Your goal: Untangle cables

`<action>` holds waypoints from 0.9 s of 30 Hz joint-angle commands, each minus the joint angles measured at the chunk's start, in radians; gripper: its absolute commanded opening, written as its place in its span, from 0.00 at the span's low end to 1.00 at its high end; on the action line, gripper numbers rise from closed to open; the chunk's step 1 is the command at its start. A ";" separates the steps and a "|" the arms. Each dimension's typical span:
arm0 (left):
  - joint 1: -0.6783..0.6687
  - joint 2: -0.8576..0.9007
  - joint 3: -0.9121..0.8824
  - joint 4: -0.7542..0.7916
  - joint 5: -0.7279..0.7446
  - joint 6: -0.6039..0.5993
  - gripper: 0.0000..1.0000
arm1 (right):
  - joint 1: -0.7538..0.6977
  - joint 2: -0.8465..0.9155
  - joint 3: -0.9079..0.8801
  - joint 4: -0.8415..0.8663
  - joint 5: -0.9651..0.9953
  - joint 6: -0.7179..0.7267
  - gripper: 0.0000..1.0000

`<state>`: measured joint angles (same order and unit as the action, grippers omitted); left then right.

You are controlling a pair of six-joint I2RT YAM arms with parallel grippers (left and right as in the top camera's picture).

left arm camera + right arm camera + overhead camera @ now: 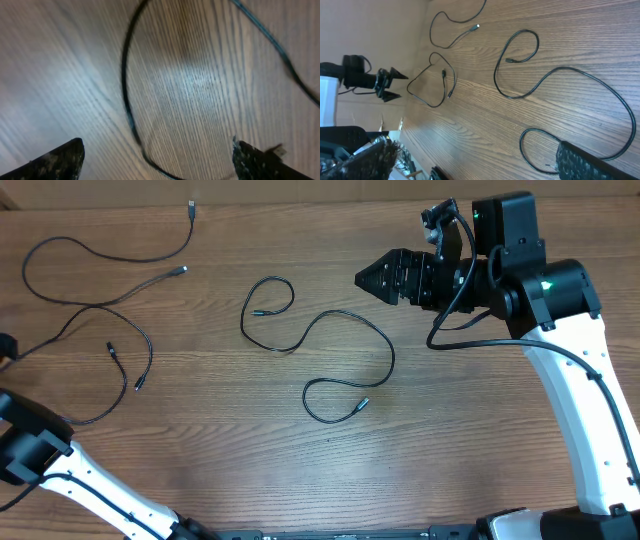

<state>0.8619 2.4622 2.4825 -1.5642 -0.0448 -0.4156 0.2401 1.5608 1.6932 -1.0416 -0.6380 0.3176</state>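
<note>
The right gripper (pixel 475 150) is wide open and holds nothing. Just in front of it lies the middle cable (pixel 340 320). It is thin and black, bent in loose loops, with a small silvery plug at each end. It touches no other cable.

Farther out, well past it, lie the long cable (pixel 188 230) and the looped cable (pixel 148 350). They come close together at one spot.

The left gripper (pixel 157 145) is wide open too, and empty. A black cable strand (pixel 127 85) curves on the wood below and between its fingers, with a little plug (pixel 277 149) just beside one finger.

The worktop (pixel 450 430) is brown wood with fine grain lines and a pale shine.
</note>
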 commanded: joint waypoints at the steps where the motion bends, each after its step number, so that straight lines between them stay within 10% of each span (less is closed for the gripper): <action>1: -0.011 0.020 -0.081 0.027 0.010 0.021 0.92 | 0.001 0.000 0.008 -0.001 0.008 -0.003 1.00; 9: -0.010 0.020 -0.243 0.108 0.013 0.027 0.78 | 0.001 0.000 0.008 0.000 0.008 -0.003 1.00; 19: -0.010 0.020 -0.256 0.127 0.207 0.026 0.07 | 0.001 0.000 0.008 0.000 0.008 -0.002 1.00; 27: -0.010 0.020 -0.256 0.138 0.369 -0.014 0.04 | 0.001 0.000 0.008 -0.001 0.008 0.001 1.00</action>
<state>0.8570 2.4710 2.2295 -1.4269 0.2295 -0.3954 0.2401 1.5608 1.6932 -1.0439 -0.6380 0.3176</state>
